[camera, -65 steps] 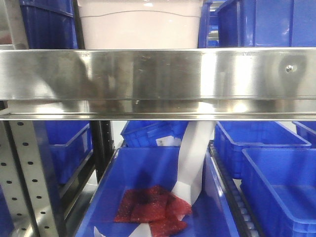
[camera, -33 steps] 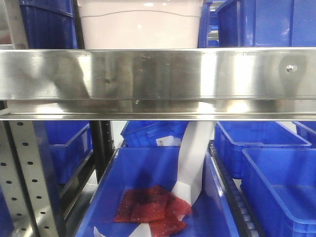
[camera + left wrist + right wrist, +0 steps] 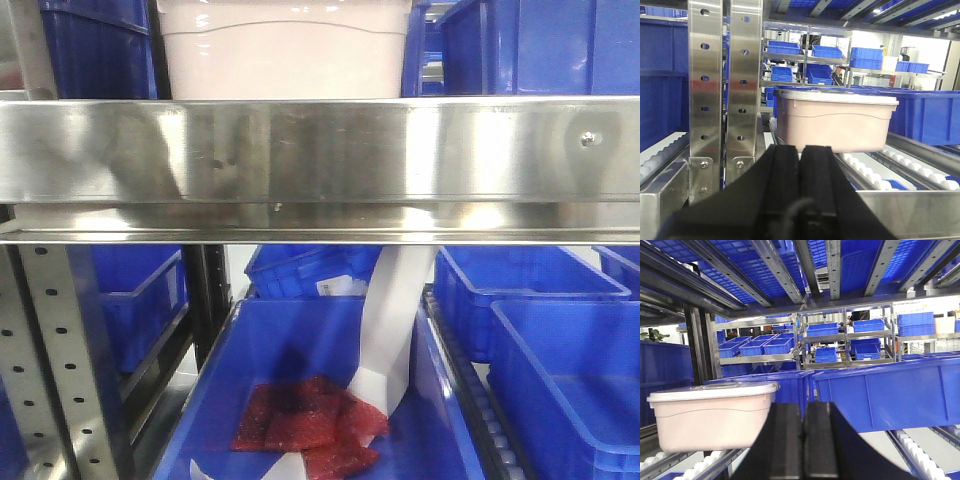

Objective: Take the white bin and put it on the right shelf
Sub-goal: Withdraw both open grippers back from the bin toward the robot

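Exterior front-facing view: broad reflective front rail of the right shelf (image 3: 320, 150) across the middle of the frame, white bin (image 3: 283, 50) at upper centre just behind and above the rail, only its pale pinkish body with the curved ridge showing. Dark blue crates to either side of it. Below the rail, an open blue crate (image 3: 300, 400) at lower centre holding red mesh pieces (image 3: 310, 420) and a white strip (image 3: 392, 320) running down into it; more blue crates at lower right. Perforated metal upright (image 3: 55, 360) at lower left.

Left wrist-mounted view: white bin (image 3: 835, 122) at centre of frame, lid on, sitting on white rollers (image 3: 865, 172) of the shelf, a long blue crate (image 3: 927, 117) just beside it at the right. Two perforated uprights (image 3: 725, 85) at left. Left pincer (image 3: 801, 165) at lower centre, black fingers pressed together with no gap, gripping nothing, apart from the bin.

Right wrist-mounted view: white bin (image 3: 712, 412) at lower left on rollers, large blue crate (image 3: 890, 397) at right. Right pincer (image 3: 802, 430) at lower centre, fingers closed against each other, nothing held, well apart from the bin.
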